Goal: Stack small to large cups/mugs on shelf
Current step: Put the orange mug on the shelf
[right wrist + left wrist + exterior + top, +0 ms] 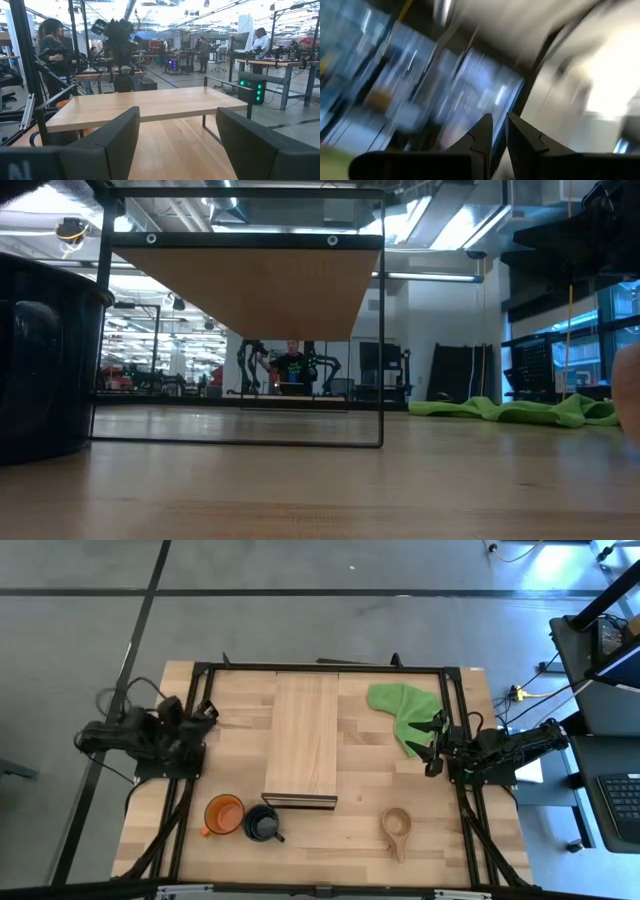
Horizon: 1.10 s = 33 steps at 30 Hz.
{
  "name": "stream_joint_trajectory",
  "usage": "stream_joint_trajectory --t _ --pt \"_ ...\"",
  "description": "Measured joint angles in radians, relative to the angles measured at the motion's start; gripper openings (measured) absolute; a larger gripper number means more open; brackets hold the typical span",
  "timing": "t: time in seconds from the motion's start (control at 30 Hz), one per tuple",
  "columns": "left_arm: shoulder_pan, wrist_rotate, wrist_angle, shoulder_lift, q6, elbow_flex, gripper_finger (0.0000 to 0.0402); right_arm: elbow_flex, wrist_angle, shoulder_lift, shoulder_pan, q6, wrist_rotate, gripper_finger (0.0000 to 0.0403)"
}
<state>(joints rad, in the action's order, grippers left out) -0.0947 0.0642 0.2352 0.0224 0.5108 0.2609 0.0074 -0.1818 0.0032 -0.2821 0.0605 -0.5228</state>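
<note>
On the worktop (350, 810), three cups are sitting along the front edge while the left end effector (207, 716) is moving, nearly closed, and the right end effector (434, 743) spread, at opposite side edges.

Orange mug (223, 814), navy mug (262, 824), wooden cup (397, 827) before shelf (303, 736).

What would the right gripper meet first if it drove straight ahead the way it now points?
Probably the shelf: the right gripper, open at the table's right edge, faces its side. The green cloth lies beside that line. Whether the fingers would pass over or under the board is unclear.
</note>
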Motion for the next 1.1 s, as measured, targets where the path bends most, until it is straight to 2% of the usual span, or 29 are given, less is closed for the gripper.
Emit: stream_joint_trajectory --t 0.07,0.13,0.27,0.37,0.53,0.67,0.8,0.97,1.1 --pt "0.000 0.000 -0.373 0.064 -0.020 0.161 0.0047 0.000 0.000 0.000 0.000 0.000 0.000 0.0263" --pt "0.001 -0.018 -0.630 0.157 -0.065 0.302 0.0047 0.000 0.000 0.000 0.000 0.000 0.000 0.0263" --pt "0.000 -0.075 -0.991 0.309 -0.136 0.517 0.0047 0.000 0.000 0.000 0.000 0.000 0.000 0.0263" --pt "-0.001 -0.105 -1.220 0.414 -0.126 0.557 0.0047 0.000 0.000 0.000 0.000 0.000 0.000 0.0263" --pt "-0.048 -0.188 -1.317 0.534 -0.121 0.544 0.0047 0.000 0.000 0.000 0.000 0.000 0.000 0.0263" --pt "-0.132 -0.169 -1.286 0.605 -0.151 0.543 0.0047 0.000 0.000 0.000 0.000 0.000 0.000 0.0263" --pt "-0.261 -0.151 -1.231 0.679 -0.151 0.544 0.0047 0.000 0.000 0.000 0.000 0.000 0.000 0.0263" --pt "-0.451 0.024 -1.263 0.777 -0.101 0.628 0.0047 0.000 0.000 0.000 0.000 0.000 0.000 0.0263" --pt "-0.597 0.110 -1.330 0.848 0.040 0.695 0.0047 0.000 0.000 0.000 0.000 0.000 0.000 0.0263"
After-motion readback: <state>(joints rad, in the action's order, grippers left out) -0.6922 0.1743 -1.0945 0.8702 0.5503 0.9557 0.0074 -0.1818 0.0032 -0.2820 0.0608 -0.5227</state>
